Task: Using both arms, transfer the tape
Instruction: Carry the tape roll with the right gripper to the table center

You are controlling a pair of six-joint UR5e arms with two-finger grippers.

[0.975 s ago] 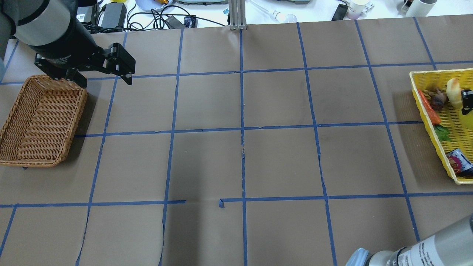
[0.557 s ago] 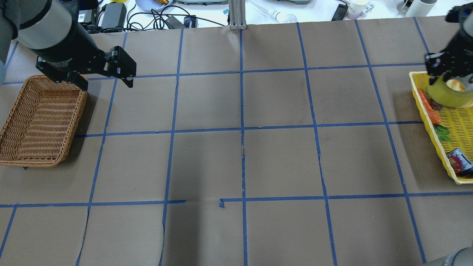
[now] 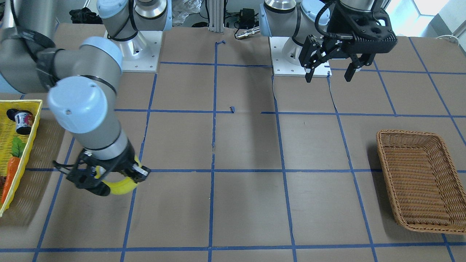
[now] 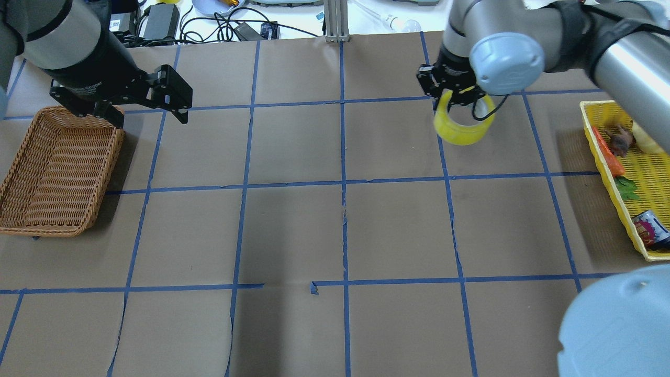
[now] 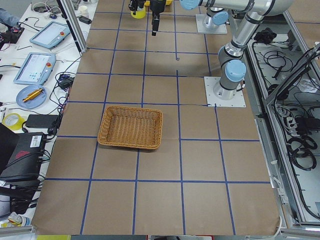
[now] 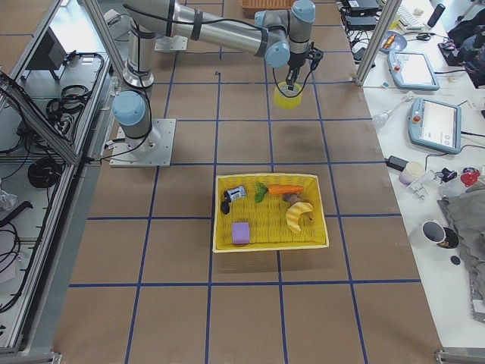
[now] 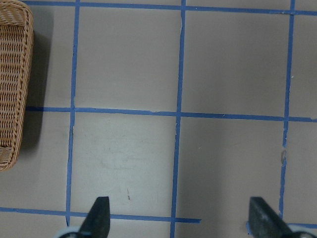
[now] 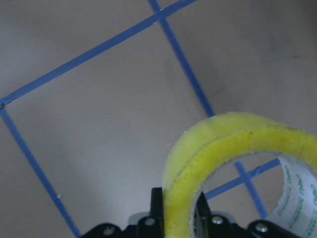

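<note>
the right gripper (image 4: 454,95) pinches the wall of the tape (image 4: 463,126), which hangs clear above the table (image 4: 335,230) at far right, well left of the yellow tray (image 4: 612,102). open brown paper, gridded by blue lines (image 4: 343,183), separates it from the left gripper (image 4: 151,119), spread wide and empty, near the wicker basket (image 4: 42,230) at the left edge.

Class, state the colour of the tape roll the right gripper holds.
Translucent yellow tape with a whitish inner face; the right wrist-mounted view shows it best.
</note>
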